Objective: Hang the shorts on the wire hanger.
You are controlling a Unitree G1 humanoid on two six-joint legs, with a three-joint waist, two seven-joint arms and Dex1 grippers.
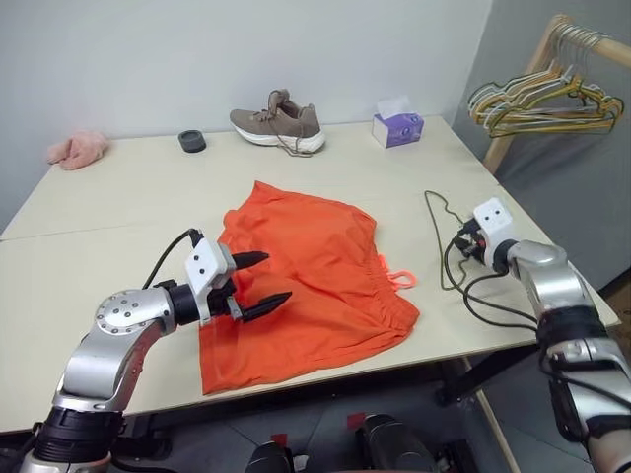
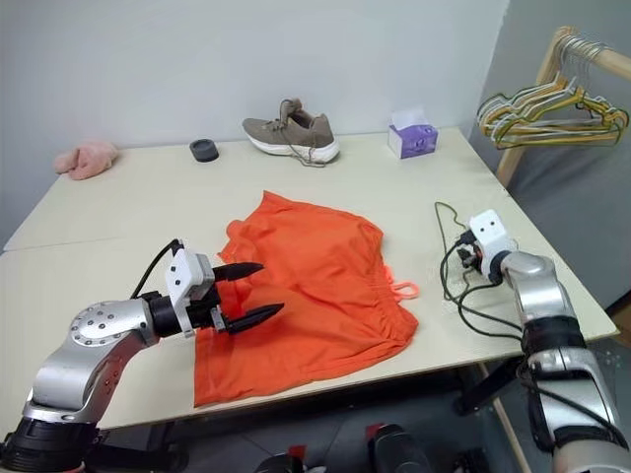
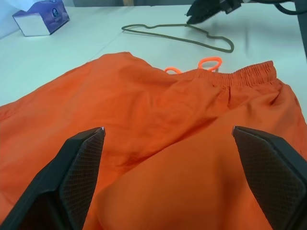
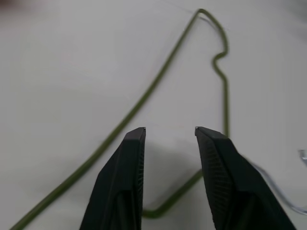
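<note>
The bright orange shorts lie flat in the middle of the table, waistband and drawstring loop toward the right. My left gripper hovers open just over their left part, and cloth shows between its spread fingers. The thin olive wire hanger lies flat on the table right of the shorts. My right gripper is low over it, fingers apart, with bare table between them and the wire running underneath.
Along the far edge sit a grey shoe, a purple tissue box, a black round lid and a pink fluffy cloth. A wooden rack with bunched hangers stands at the far right. The table's right edge is close to my right arm.
</note>
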